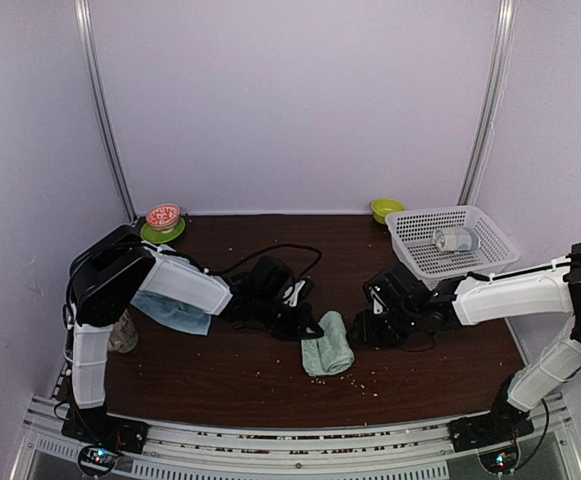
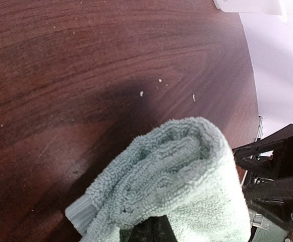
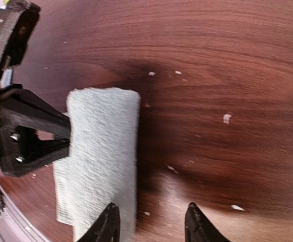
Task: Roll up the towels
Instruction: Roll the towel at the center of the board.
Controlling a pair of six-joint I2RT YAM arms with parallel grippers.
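Note:
The pale sage-green towel [image 1: 327, 345] lies only partly rolled in the middle of the brown table [image 1: 270, 385]. My left gripper [image 1: 305, 325] is shut at the roll's left end. In the left wrist view the dark fingertips [image 2: 151, 232] are tucked under the towel [image 2: 176, 171], and I cannot see whether cloth is pinched. My right gripper [image 1: 363, 328] stands open just right of the roll. In its wrist view the gripper [image 3: 151, 224] has one fingertip over the edge of the towel [image 3: 103, 161] and the other over bare wood. The light blue towel [image 1: 175, 313] lies crumpled under the left arm.
A white basket [image 1: 402, 228] holding a tipped can [image 1: 455, 240] stands at the back right, with a green bowl [image 1: 387, 208] behind it. A green plate with a red bowl [image 1: 163, 218] sits at the back left. A black cable [image 1: 280, 252] loops over the table, and crumbs are scattered about.

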